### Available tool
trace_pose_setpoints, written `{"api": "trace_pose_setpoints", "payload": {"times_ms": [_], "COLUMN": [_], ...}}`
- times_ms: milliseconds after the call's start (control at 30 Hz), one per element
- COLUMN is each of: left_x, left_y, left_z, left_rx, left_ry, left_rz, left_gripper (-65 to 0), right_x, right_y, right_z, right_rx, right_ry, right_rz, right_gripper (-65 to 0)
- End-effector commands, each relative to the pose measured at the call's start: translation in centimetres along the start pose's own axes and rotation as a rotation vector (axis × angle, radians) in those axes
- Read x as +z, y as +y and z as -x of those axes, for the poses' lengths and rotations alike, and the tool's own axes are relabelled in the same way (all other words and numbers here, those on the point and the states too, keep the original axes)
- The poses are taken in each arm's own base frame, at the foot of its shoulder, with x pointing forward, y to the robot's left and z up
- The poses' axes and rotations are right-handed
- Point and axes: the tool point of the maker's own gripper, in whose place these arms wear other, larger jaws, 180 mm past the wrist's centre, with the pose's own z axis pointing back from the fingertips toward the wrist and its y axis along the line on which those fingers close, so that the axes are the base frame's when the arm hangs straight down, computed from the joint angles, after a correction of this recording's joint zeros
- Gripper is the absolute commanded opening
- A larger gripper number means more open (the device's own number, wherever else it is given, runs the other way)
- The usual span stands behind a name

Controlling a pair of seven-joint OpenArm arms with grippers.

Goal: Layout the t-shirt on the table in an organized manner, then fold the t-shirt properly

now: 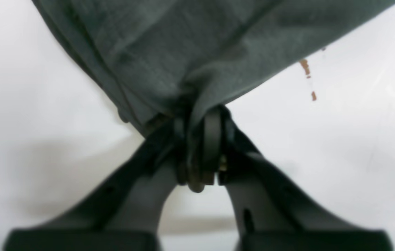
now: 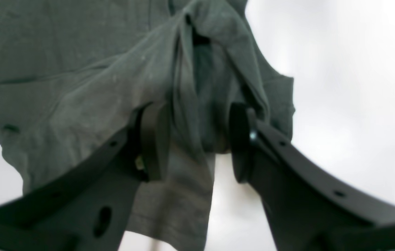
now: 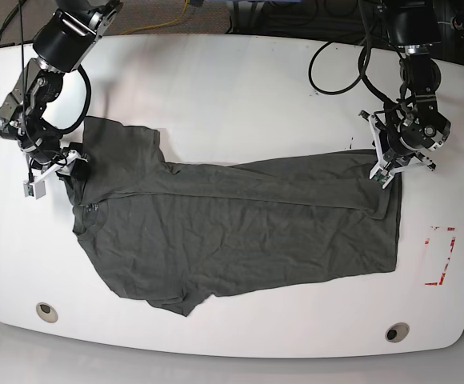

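The dark grey t-shirt (image 3: 240, 224) lies spread across the white table (image 3: 232, 80), wrinkled, with its upper edge folded over along the middle. At the shirt's right end in the base view, my left gripper (image 3: 386, 170) is shut on a corner of the fabric. The left wrist view shows that cloth (image 1: 183, 52) pinched between the closed jaws of the left gripper (image 1: 199, 139). My right gripper (image 3: 74, 172) sits at the shirt's left end near the collar. There its jaws stand apart above the shirt (image 2: 61, 69), as the right gripper (image 2: 195, 115) shows close up.
A red tape mark (image 3: 442, 256) lies on the table right of the shirt, and specks of it (image 1: 305, 68) show in the left wrist view. Two round grommets (image 3: 46, 311) (image 3: 396, 331) sit near the front edge. Black cables (image 3: 336, 72) trail behind the left arm.
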Motion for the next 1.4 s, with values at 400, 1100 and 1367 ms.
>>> {"api": "trace_pose_setpoints", "payload": {"times_ms": [400, 1100, 1367], "left_x": [5.3, 7.6, 8.9], "left_y": [2.3, 3.4, 5.6], "left_z": [-2.4, 1.1, 4.3], "left_rx": [-0.082, -0.144, -0.062], "left_ry": [-0.037, 0.035, 0.089], "left_rz": [-0.154, -0.213, -0.269], "left_gripper": [-62.3, -62.3, -62.1], "right_x": [0.7, 0.8, 0.8], "right_y": [-0.2, -0.3, -0.3], "right_z": [-2.3, -2.3, -2.3], "right_rx": [0.022, 0.023, 0.019], "right_ry": [-0.064, -0.064, -0.062], "right_rz": [0.002, 0.004, 0.004], "right_gripper": [-39.2, -39.2, -39.2]}}
